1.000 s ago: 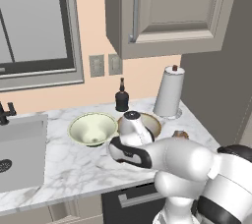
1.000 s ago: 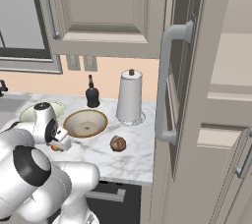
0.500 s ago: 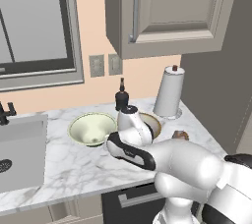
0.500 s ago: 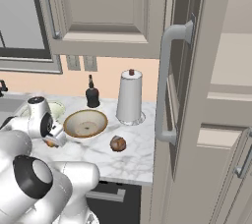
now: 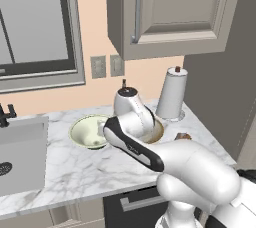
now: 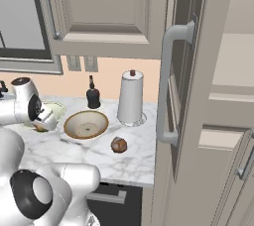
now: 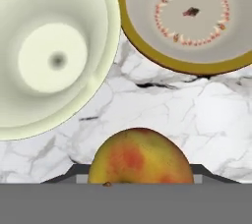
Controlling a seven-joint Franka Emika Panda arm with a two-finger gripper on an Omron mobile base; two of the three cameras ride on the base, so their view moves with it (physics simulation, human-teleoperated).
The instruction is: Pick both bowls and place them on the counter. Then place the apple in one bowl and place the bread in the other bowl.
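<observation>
The apple [image 7: 141, 156] sits gripped between the gripper's [image 6: 43, 122] jaws, raised above the marble counter [image 7: 162, 112] just in front of the two bowls. The cream-green bowl [image 7: 49, 51] and the brown-rimmed tan bowl [image 7: 189, 16] stand side by side on the counter, almost touching. The bread [image 6: 118, 144] lies on the counter to the right of the tan bowl, near the paper towel roll [image 6: 131, 97].

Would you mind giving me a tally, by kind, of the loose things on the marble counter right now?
Bowls: 2, pale cream-green bowl and tan bowl
Apple: 1, held in the gripper
Bread roll: 1
Dark bottle: 1
Paper towel roll: 1
Total: 6
</observation>
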